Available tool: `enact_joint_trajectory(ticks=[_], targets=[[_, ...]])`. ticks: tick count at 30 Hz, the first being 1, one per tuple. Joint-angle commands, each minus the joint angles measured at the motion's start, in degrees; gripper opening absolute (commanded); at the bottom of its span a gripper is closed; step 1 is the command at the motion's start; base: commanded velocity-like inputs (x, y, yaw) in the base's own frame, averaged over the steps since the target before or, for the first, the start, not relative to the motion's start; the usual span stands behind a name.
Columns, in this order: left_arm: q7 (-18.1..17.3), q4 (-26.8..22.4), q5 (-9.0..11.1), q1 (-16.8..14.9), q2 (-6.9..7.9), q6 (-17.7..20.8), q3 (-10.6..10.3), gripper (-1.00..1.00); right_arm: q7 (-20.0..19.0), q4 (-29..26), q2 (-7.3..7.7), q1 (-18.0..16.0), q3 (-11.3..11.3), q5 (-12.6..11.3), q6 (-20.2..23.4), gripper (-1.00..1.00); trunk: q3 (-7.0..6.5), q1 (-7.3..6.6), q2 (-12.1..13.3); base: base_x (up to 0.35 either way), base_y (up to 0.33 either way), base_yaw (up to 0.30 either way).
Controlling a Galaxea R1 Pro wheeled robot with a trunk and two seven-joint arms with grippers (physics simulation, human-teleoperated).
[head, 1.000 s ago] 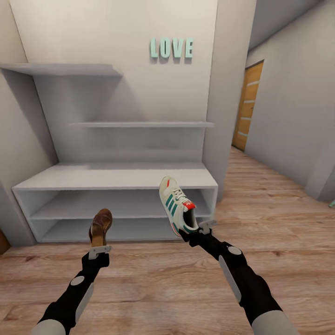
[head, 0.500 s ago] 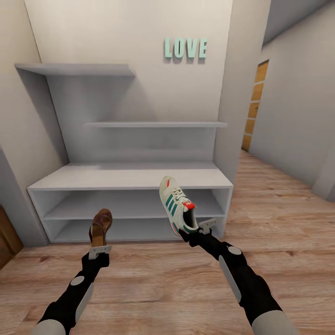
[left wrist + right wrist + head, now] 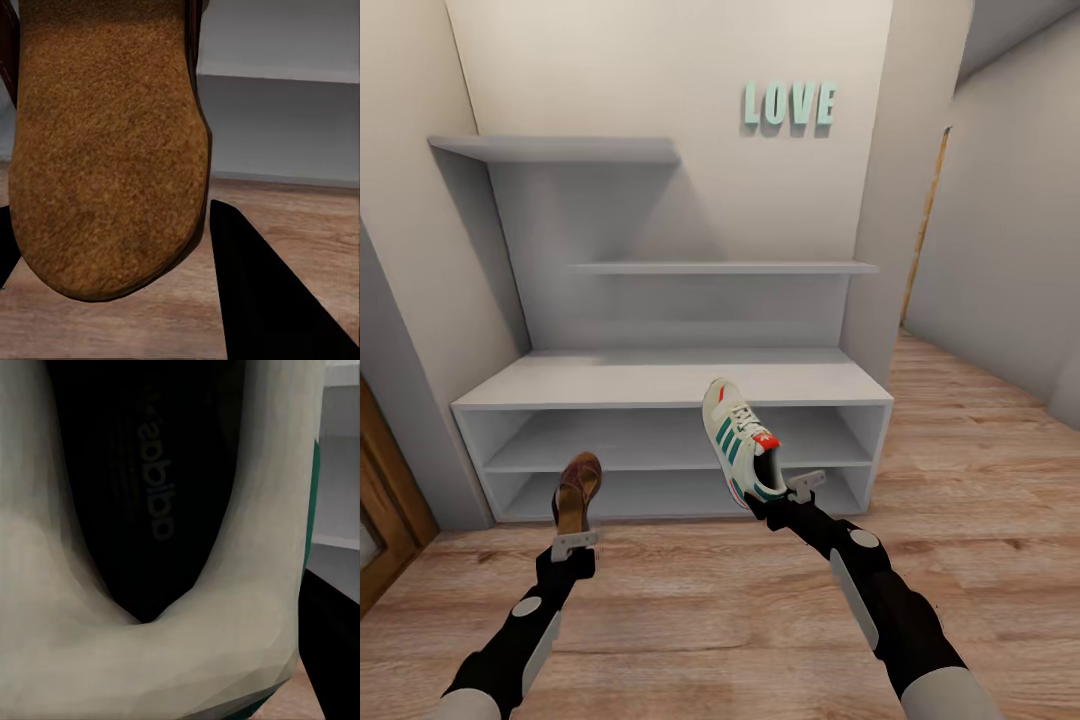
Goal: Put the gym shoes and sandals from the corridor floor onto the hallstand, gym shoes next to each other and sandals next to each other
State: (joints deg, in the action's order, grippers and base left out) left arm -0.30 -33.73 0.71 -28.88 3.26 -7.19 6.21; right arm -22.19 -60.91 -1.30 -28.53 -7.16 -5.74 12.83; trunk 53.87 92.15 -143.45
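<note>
Head view: both arms were raised in front of the hallstand [image 3: 660, 385], each carrying a shoe clear of the corridor floor [image 3: 690, 600].

Left end effector [image 3: 574, 540] was closed on the heel end of a dark-brown sandal [image 3: 576, 490]. The sandal stood upright, toe up, in front of the left part of the hallstand's lower shelves. In the left wrist view the sandal's tan insole [image 3: 105, 150] was close to the lens, with a dark finger [image 3: 262, 292] on each side of it and floor planks and the grey shelf front behind.

Right end effector [image 3: 780, 497] was clamped on the heel of a cream-white gym shoe [image 3: 738, 440]. The shoe was tilted, toe up and leaning toward the left, with green side stripes and a red tongue tab facing the camera. Its toe overlapped the front edge of the hallstand's bench top, right of centre. The right wrist view looked into the gym shoe's dark opening [image 3: 150, 495] and cream collar, with a strip of green at one side.

Hallstand: pale grey, long bench top, two low shelves below, two wall shelves above. Mint letters "LOVE" [image 3: 788, 104] hung on the wall above it. A wooden door frame [image 3: 385, 500] stood by the hallstand's left end.
</note>
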Motion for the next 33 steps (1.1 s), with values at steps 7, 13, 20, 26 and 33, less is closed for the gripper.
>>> enact_joint_trajectory(ticks=[7,13,20,26,33], targets=[[0.16,0.80,-0.26,-0.03,-0.28,-0.26,-0.04,-1.00,-0.04,-0.09,-0.08,-0.02,0.02,-0.62,0.58,-1.00,0.05,-0.02,-0.03,0.000,0.308,0.000],[0.28,1.09,-0.37,-0.03,-0.03,-0.12,0.10,-1.00,-0.12,-0.10,-0.11,-0.03,-0.11,-0.90,0.62,-1.00,0.05,-0.02,-0.03,0.000,0.116,0.000],[0.22,6.53,-0.34,-0.03,-0.26,-0.21,-0.03,-1.00,-0.09,0.60,0.02,-0.03,0.05,-0.86,0.63,-1.00,0.05,-0.02,-0.03,-0.013,0.009,0.000],[0.29,6.64,-0.38,-0.03,-0.23,-0.19,0.09,-1.00,-0.13,2.49,0.28,-0.03,0.20,-0.93,0.62,-1.00,0.05,-0.02,-0.03,-0.167,0.118,0.000],[0.22,6.60,-0.36,-0.03,-0.70,-0.30,-0.09,-1.00,-0.05,3.56,0.43,-0.03,0.22,-0.69,0.62,-1.00,0.05,-0.02,-0.03,-0.036,0.028,0.000]])
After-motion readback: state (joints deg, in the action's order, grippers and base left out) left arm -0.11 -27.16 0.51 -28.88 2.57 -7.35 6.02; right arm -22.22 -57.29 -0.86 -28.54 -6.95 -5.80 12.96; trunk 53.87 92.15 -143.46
